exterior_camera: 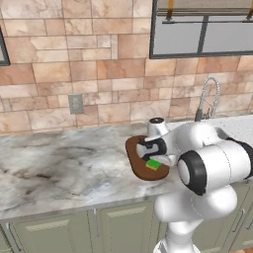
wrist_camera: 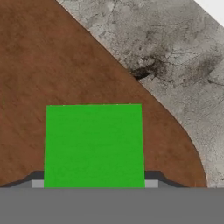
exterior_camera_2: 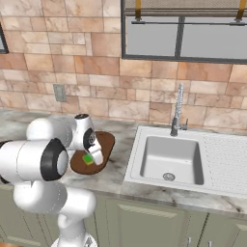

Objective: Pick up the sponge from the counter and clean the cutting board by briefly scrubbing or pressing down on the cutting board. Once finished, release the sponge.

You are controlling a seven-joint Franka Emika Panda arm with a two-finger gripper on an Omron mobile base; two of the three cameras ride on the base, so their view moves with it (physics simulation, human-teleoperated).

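The dark reddish-brown cutting board [exterior_camera: 134, 152] [exterior_camera_2: 107, 141] [wrist_camera: 52, 65] lies on the marbled counter [exterior_camera: 59, 163] [wrist_camera: 175, 57], just left of the sink. My gripper [exterior_camera: 156, 159] [exterior_camera_2: 91, 156] [wrist_camera: 94, 181] points down over the board's near end and is shut on the green sponge [exterior_camera: 153, 164] [exterior_camera_2: 87, 159] [wrist_camera: 94, 144]. The sponge sits low against the board's surface, near its rounded edge. I cannot tell whether it is pressed onto the wood. In the hand view the sponge sits between the two fingers.
A white sink basin [exterior_camera_2: 169, 159] with a spring faucet [exterior_camera_2: 177, 113] [exterior_camera: 207, 99] lies right of the board. A wall outlet [exterior_camera: 75, 104] sits on the brick backsplash. Bare counter stretches away to the left of the board.
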